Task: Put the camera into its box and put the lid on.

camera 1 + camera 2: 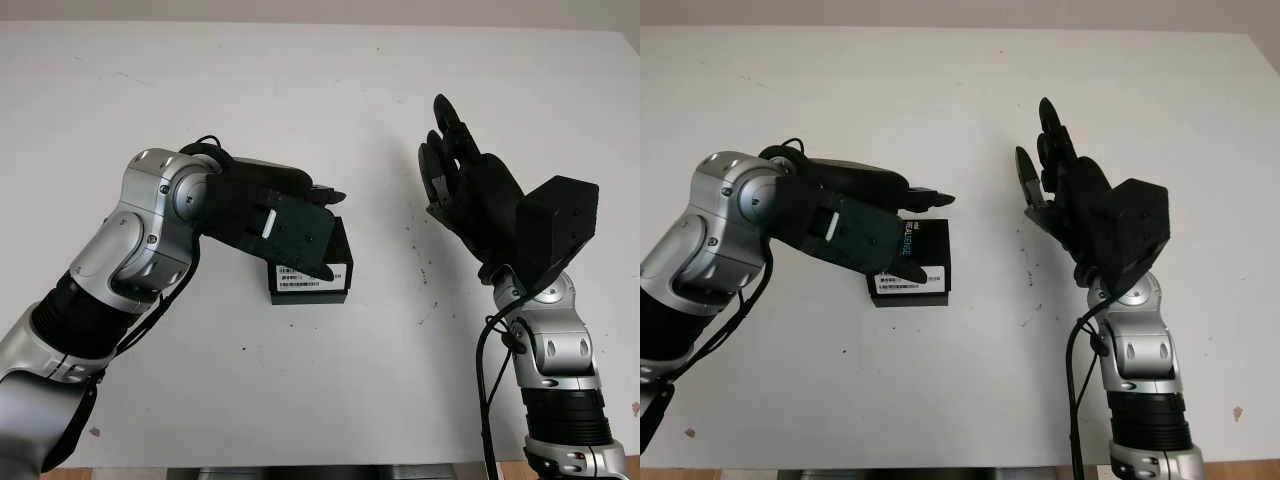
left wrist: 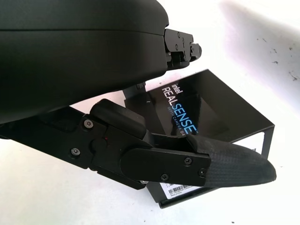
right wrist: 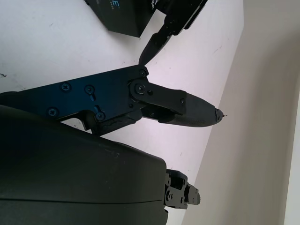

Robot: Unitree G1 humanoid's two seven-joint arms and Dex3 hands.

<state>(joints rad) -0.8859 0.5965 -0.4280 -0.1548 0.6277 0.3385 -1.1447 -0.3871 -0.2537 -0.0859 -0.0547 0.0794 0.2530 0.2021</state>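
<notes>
Box [image 1: 920,262]: black, lid on, flat on the bench [image 1: 320,90], a little left of the middle; white barcode label on the near side, printed lettering on top.
Camera: presumably inside the shut box; cannot tell from here.
Left hand [image 1: 300,215]: directly over the box, holding nothing, open; one finger [image 2: 234,161] crossing the near edge of the lid, another reaching past the far edge; whether any finger touches the lid, cannot tell.
Right hand [image 1: 455,165]: raised well to the right of the box, palm turned toward it, open, holding nothing.
Stage, as a judgement: looks mid-task, with the left hand closing on the box.
Risk, sliding: smooth bench, light box, nothing bracing it; a sideways nudge from a finger likely pushes it along or turns it.
Risk, lid: a finger catching under the lid edge on the way up could lift it off again.
Risk, tilting: pressing on one edge only could rock the box or leave the lid skewed.
Risk, blind spot: left hand covering much of the box in the head views, so lid seating is hard to judge from there.
Surroundings: plain white bench, a few small dark specks, nothing else near the box.
In the way: nothing between the right hand and the box; just the left hand above it.
</notes>
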